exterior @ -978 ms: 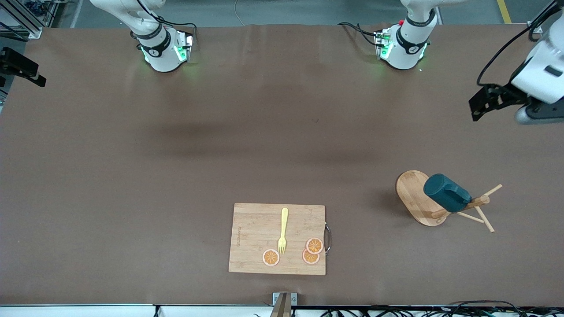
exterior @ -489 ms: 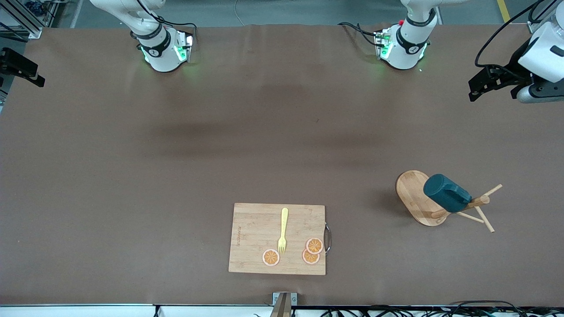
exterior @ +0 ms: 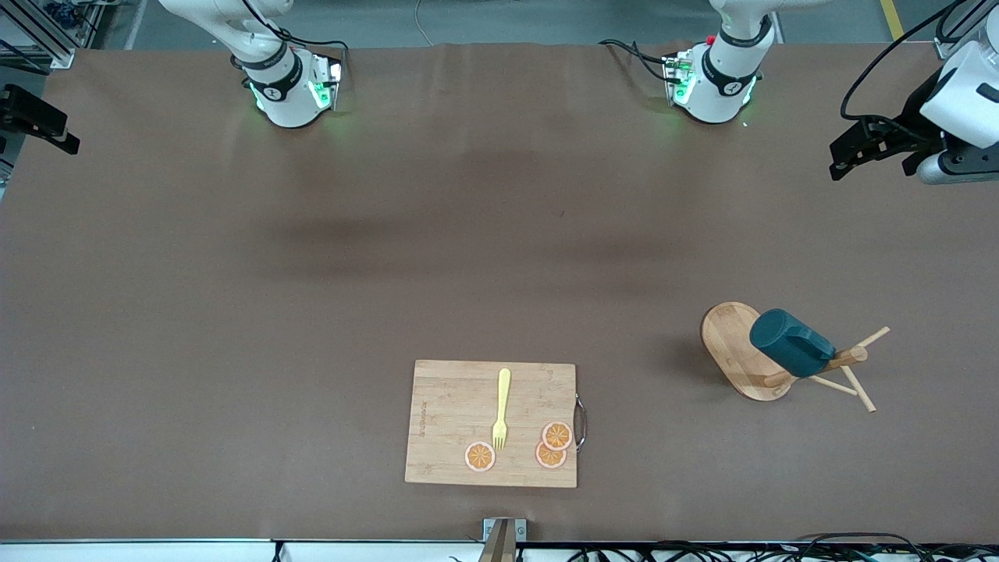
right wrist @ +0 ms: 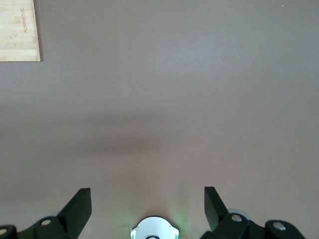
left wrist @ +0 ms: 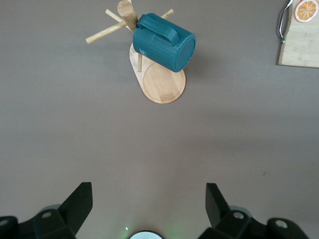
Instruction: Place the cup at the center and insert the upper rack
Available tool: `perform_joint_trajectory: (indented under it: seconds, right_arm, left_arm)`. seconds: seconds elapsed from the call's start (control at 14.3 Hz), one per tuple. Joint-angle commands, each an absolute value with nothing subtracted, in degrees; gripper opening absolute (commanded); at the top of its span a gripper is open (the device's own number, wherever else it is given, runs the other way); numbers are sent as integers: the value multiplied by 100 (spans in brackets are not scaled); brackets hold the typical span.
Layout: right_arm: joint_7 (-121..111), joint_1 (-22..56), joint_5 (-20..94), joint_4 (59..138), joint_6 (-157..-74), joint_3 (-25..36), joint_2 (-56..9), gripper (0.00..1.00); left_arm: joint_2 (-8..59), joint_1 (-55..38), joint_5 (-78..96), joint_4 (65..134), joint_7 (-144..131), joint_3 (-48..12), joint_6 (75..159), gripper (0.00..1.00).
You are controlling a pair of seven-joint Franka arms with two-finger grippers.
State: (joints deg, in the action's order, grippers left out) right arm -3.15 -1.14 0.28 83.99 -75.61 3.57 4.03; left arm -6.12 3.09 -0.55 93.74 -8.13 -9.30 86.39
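The dark teal cup hangs tilted on a peg of the wooden upper rack, which stands toward the left arm's end of the table. The left wrist view shows the same cup over the rack's oval base, well away from my left gripper, whose jaws stand open and empty. That left gripper hovers over the table's edge at the left arm's end. My right gripper is open with only bare table beneath it. It shows at the right arm's end.
A bamboo cutting board lies near the front camera's edge at the table's middle. It carries a yellow fork and three orange slices. Its corners show in the wrist views. Brown table surface lies between the arms.
The left gripper has drawn back toward the robots' side of the table and then held still. The cup, the rack and the right gripper have not moved.
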Motion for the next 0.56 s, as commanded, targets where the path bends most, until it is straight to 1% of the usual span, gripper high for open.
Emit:
perform_joint_trajectory:
  seconds: [0.0,0.49]
  right_arm:
    - [-387,-176,-44,8481,-7550,290,466,100]
    - [-387,-176,-44,8481,-7550,290,466,100]
  left_arm:
    - [-747,325,44,9422,-738,-896,8719,100]
    - [-650,325,-9,9220,-747,-897,8754,100]
